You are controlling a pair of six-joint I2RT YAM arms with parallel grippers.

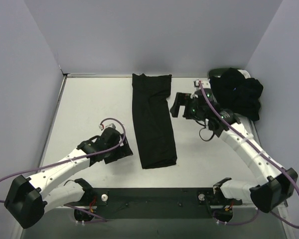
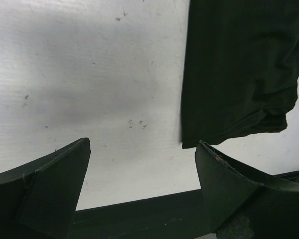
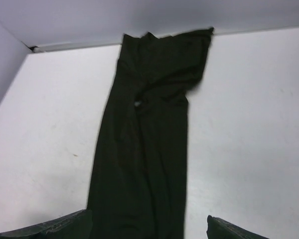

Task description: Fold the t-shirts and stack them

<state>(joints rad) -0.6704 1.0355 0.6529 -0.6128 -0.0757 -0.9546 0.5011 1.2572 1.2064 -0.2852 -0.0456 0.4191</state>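
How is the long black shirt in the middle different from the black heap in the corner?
The long shirt lies flat, folded into a narrow strip; the heap is crumpled and bunched up. The long shirt lies alone in the middle of the table; the heap sits in the far right corner, in a dark basket. Both are black cloth.

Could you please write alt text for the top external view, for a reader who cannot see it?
A black t-shirt, folded into a long narrow strip, lies on a white table. The robot's left gripper and right gripper, both open and empty, flank it. A heap of black clothes sits in the far right corner.
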